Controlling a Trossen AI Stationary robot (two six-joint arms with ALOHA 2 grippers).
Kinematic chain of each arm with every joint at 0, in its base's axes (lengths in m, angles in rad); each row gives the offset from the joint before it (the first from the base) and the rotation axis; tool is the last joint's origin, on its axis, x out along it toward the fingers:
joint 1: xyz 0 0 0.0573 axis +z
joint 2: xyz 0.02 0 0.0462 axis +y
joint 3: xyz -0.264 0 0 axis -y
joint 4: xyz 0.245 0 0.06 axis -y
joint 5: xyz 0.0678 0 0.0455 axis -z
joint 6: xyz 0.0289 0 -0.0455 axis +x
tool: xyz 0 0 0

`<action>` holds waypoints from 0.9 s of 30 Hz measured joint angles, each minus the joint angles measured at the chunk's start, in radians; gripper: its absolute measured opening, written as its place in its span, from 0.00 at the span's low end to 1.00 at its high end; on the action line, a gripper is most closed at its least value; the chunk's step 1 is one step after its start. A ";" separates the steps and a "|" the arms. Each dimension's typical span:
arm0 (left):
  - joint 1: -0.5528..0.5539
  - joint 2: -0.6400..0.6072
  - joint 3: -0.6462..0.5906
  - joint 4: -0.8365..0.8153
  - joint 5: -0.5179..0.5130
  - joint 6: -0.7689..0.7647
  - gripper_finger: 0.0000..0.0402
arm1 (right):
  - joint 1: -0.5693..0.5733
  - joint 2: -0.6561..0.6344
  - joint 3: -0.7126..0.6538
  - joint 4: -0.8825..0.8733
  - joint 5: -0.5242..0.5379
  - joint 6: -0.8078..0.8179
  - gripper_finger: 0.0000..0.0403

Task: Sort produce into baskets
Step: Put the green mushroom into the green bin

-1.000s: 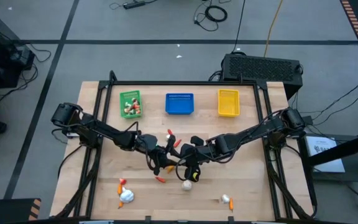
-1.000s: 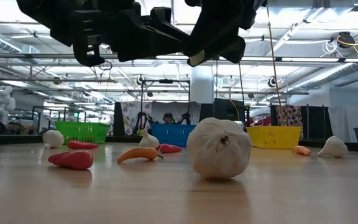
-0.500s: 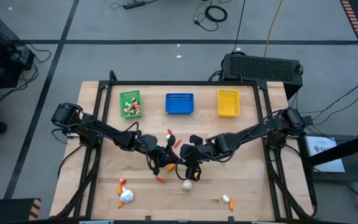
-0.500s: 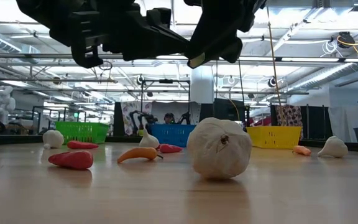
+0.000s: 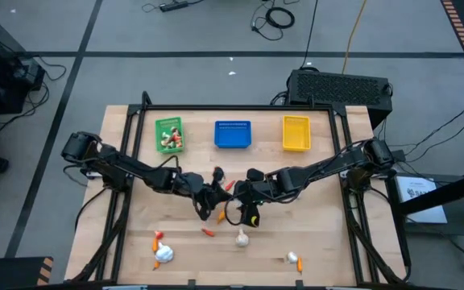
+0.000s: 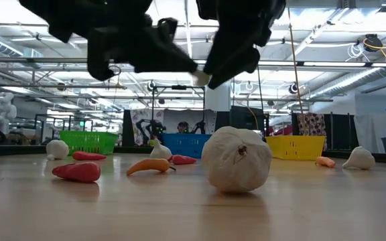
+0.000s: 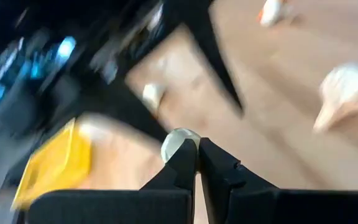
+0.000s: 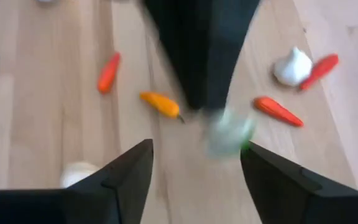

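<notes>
Mid-table, left end effector (image 5: pixel 213 193) pinches a pale bulb (image 7: pixel 179 142); right end effector (image 5: pixel 248 199) gapes beside scattered peppers (image 5: pixel 208 232).

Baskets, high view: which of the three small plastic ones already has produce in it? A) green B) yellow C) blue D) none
A: the small green rectangular plastic basket shows red and pale toy pieces inside, while the blue plastic basket and the yellow plastic basket show only their bare floors.
</notes>
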 joint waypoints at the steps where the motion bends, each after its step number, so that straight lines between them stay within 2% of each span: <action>1: 0.003 -0.022 0.000 -0.048 -0.036 -0.010 0.03 | 0.000 0.000 0.000 -0.013 -0.002 -0.006 0.60; 5: 0.015 -0.136 0.000 -0.277 -0.181 -0.061 0.03 | 0.000 0.000 0.000 -0.032 0.027 -0.006 0.62; 12: 0.107 -0.335 0.000 -0.676 -0.414 -0.232 0.03 | -0.002 0.000 0.000 -0.032 0.215 -0.007 0.62; 15: 0.184 -0.378 0.000 -0.821 -0.419 -0.332 0.03 | -0.002 0.000 0.000 -0.031 0.259 -0.010 0.62; 20: 0.329 -0.389 0.000 -1.009 -0.419 -0.456 0.03 | -0.003 0.000 0.000 -0.026 0.261 -0.031 0.62; 27: 0.496 -0.389 0.000 -1.054 -0.419 -0.483 0.03 | -0.003 0.000 0.000 -0.031 0.261 -0.064 0.62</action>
